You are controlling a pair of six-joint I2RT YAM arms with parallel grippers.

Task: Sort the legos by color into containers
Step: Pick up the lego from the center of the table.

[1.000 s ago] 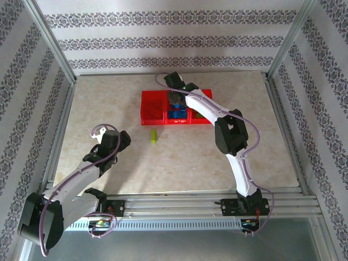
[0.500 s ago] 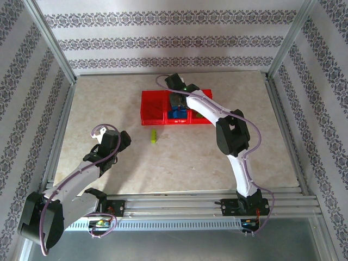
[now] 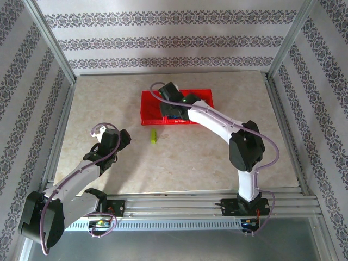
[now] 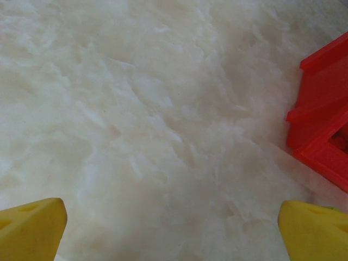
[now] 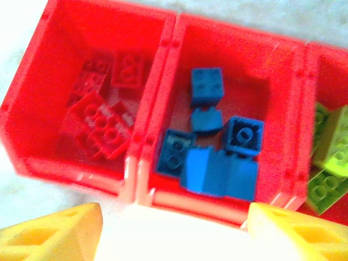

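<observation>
Left bin point(image 5: 92, 32): held red bricks point(image 5: 103, 117).
Middle bin point(image 5: 244, 70): held blue bricks point(image 5: 217, 166).
Right bin point(image 5: 326, 70): held yellow-green bricks point(image 5: 329, 163).
Right gripper point(image 5: 174, 234): yellow fingertips point(image 5: 54, 231) stood apart, nothing between.

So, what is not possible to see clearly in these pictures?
- Top view: the right arm covers much of the red bins; bricks inside cannot be counted.
- Right wrist view: the right edge cuts off the yellow-green bricks; the red bricks blur together.
- Left wrist view: the right edge cuts off the bins.
- Top view: the loose yellow-green brick is too small to show its studs.
</observation>
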